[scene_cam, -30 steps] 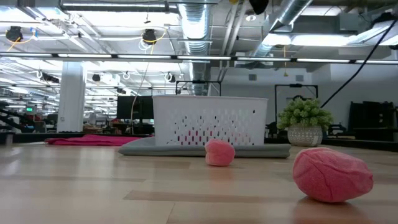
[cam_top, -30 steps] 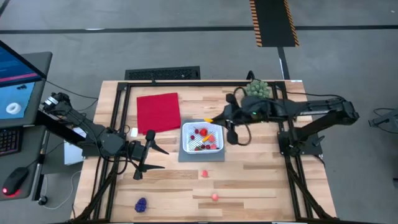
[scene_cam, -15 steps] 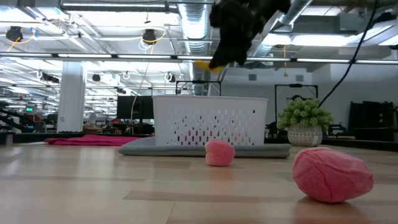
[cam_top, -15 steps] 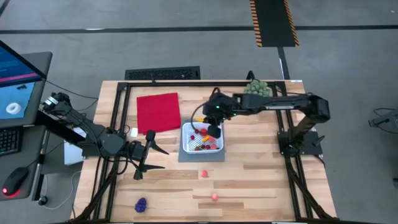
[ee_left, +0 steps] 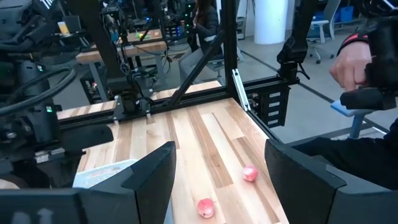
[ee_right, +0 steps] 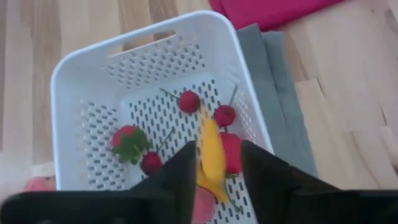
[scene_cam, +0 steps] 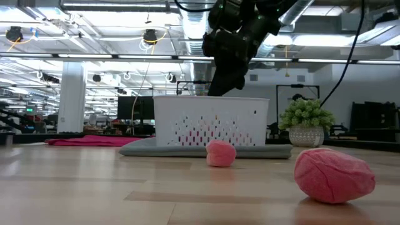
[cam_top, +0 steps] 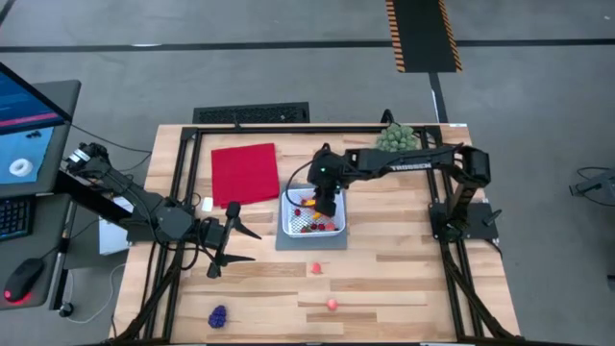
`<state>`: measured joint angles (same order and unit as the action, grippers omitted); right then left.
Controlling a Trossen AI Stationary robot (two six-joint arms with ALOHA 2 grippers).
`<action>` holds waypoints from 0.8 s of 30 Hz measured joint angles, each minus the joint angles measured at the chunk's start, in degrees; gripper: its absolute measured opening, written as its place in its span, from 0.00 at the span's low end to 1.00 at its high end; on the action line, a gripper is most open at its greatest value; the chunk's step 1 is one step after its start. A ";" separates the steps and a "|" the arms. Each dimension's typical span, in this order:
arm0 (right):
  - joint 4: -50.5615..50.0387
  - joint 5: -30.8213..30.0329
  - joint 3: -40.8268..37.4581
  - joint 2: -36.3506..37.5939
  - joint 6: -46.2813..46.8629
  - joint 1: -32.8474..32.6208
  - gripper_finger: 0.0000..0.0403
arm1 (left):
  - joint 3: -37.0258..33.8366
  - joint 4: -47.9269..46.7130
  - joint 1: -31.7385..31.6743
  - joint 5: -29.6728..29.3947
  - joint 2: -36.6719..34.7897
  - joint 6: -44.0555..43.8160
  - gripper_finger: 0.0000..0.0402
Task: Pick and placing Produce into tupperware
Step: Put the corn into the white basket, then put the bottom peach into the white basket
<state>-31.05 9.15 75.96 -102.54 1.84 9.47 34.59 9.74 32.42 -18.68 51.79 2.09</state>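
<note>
Right claw (ee_right: 214, 165) over the white tupperware (cam_top: 288, 228), fingers opening to release a slim yellow-orange produce piece (ee_right: 212, 154), smooth and tapered; its lower end hidden between the dark fingers. Same claw in the low view (scene_cam: 226, 84) hangs just above the container's rim, piece not visible there.

Tupperware: shallow plastic, rounded corners, perforated mesh floor and slotted walls (ee_right: 81, 124), handle cut-out at one side. Sits on a grey square mat (ee_right: 283, 99), soft folded edge. Inside: several small red round pieces on thin stems (ee_right: 188, 101), one red piece with a green leafy top (ee_right: 127, 142); exact kinds too small to tell.

Loose on the wooden plank surface (cam_top: 404, 279): two pink pieces (cam_top: 315, 268) (cam_top: 331, 304), wrinkled texture in the low view (scene_cam: 333, 175); purple grape bunch (cam_top: 218, 315) near the front edge. Flat red cloth (cam_top: 245, 173) beside the container.

Left claw (cam_top: 235, 240) waits over the surface's left side, fingers spread wide. A person's hand (ee_left: 351, 62) shows beyond the surface, partly cut off.
</note>
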 joint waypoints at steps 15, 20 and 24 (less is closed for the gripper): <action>4.07 -0.37 -0.07 14.99 -0.73 -3.09 0.63 | 0.00 0.18 -0.01 -1.55 0.00 1.05 0.59; 4.23 -0.37 -0.07 23.88 -1.82 -5.70 0.63 | 0.00 0.24 -0.02 -1.57 0.00 0.37 0.59; 4.09 -0.37 -0.07 29.26 -1.94 -8.91 0.63 | 0.00 0.36 -0.02 -1.60 0.00 0.35 0.59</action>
<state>-26.96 8.78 75.90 -73.29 -0.10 0.57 34.59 10.10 32.40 -20.27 51.79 2.44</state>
